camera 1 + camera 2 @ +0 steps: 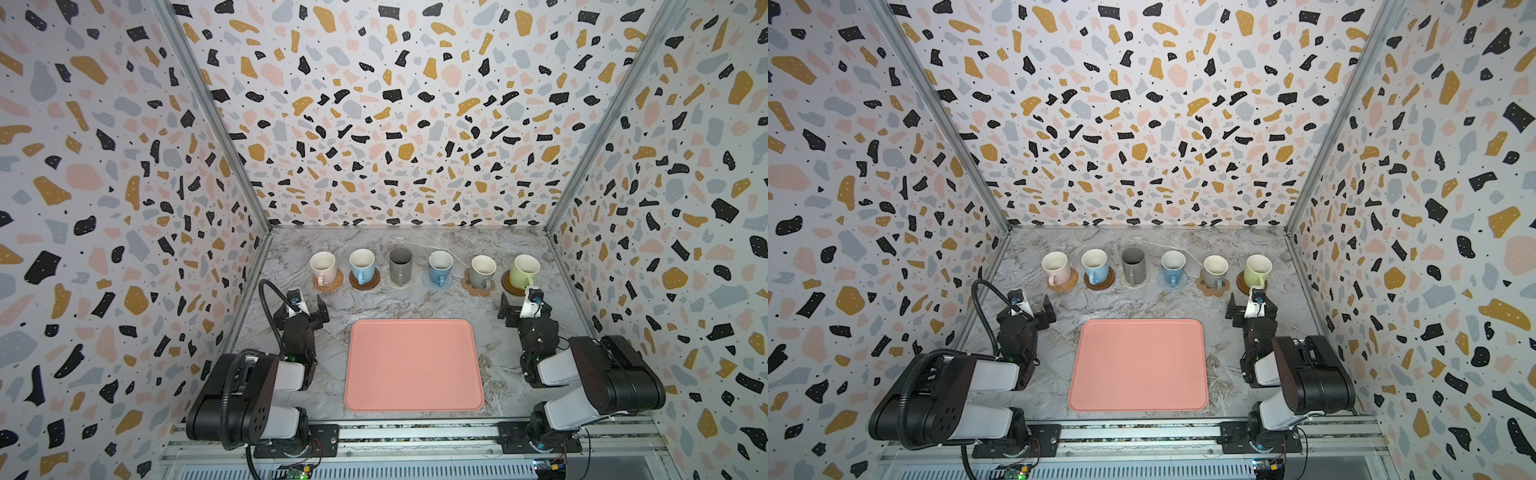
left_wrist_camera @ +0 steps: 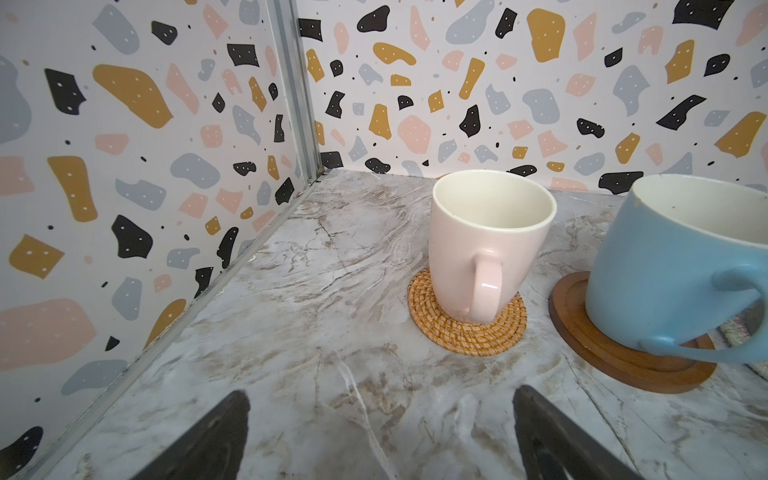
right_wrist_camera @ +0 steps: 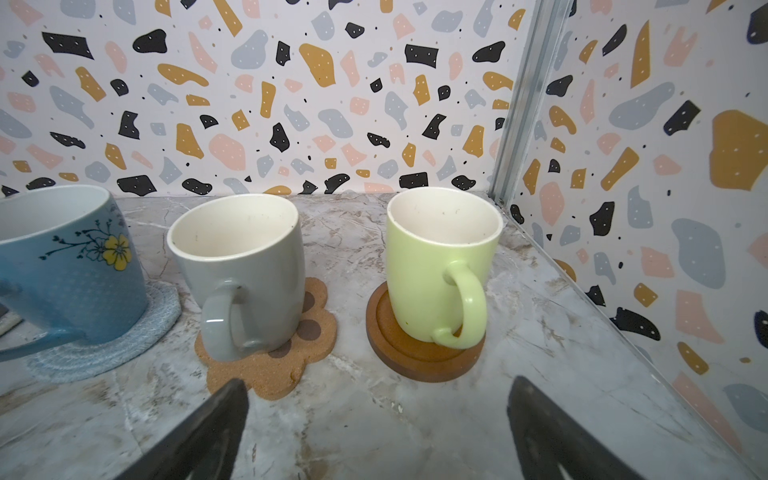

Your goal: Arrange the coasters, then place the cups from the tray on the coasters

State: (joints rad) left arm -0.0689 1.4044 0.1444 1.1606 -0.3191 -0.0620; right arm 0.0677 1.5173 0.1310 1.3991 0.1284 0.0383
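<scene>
My left gripper [image 2: 380, 415], right gripper [image 3: 376, 411] empty, spread wide. Far-row cups [image 1: 400, 266]: hard, slick, breakable; grip rim beside handle.

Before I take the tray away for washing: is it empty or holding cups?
Empty. In both top views the tray shows bare pink surface; all six cups stand on coasters behind it.

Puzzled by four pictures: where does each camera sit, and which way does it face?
Top views: high at the front, looking down over tray, cup row; left arm, right arm show.
Left wrist: low, facing the pink cup; left pincer tips show.
Right wrist: low, facing the green cup; right pincer tips show.
Shared: top views see both cups.
</scene>
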